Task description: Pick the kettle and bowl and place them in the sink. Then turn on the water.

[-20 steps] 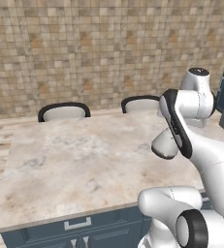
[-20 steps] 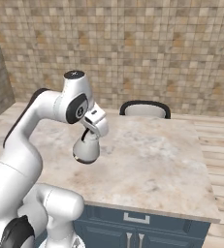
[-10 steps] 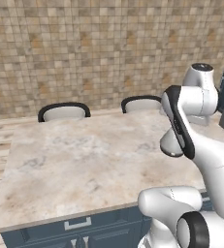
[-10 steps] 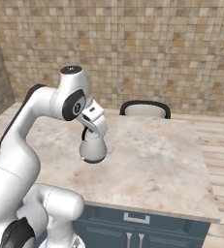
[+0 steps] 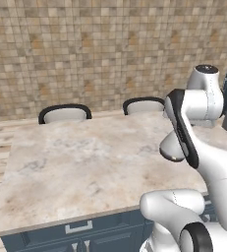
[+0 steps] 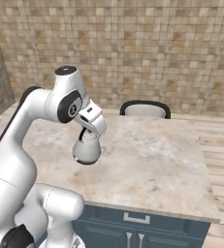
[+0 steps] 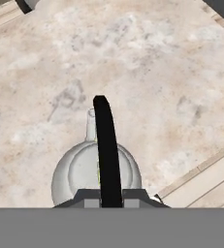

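Small silvery-grey pear-shaped kettle (image 6: 87, 149) is held by its black handle in the closed hand (image 6: 87, 133), carried further right above the marble counter (image 6: 152, 160); sink transport underway.

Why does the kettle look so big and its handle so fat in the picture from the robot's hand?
Hand view: the camera sits right above the kettle, so its black handle looms thick and a bit soft-edged. Right base view: from farther off the same kettle looks small under the pincer. Left base view: even, flat light on the counter, no glare.
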Motion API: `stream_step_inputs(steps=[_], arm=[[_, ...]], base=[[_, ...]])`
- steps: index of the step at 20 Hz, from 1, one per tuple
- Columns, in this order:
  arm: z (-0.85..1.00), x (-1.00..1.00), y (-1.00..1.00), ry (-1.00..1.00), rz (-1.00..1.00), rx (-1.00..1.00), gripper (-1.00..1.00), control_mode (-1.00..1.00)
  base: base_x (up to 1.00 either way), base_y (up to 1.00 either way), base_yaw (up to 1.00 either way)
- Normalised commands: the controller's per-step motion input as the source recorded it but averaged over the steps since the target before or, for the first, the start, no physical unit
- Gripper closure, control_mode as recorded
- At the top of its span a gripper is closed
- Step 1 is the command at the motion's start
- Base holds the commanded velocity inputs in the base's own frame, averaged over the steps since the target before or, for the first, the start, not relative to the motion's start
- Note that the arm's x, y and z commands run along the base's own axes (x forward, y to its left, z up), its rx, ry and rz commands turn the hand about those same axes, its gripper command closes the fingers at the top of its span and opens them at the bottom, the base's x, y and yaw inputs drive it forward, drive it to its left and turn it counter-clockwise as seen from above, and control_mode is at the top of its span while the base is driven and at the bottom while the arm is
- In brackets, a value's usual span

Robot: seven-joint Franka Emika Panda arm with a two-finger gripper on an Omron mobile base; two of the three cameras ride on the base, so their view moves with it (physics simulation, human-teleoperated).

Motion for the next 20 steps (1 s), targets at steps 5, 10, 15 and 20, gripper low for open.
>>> stream_step_inputs(steps=[5, 10, 15, 20], arm=[[0.0, -0.18, 0.0, -0.04, 0.03, -0.07, 1.0, -1.0], [0.09, -0.28, 0.0, -0.03, 0.01, -0.06, 1.0, -1.0], [0.2, -0.21, 0.0, 0.0, 0.01, -0.03, 1.0, -1.0], [0.2, -0.06, 0.0, 0.0, 0.02, -0.01, 1.0, -1.0]], base=[[0.0, 0.0, 0.0], [0.0, 0.0, 0.0], [0.0, 0.0, 0.0], [0.0, 0.0, 0.0]])
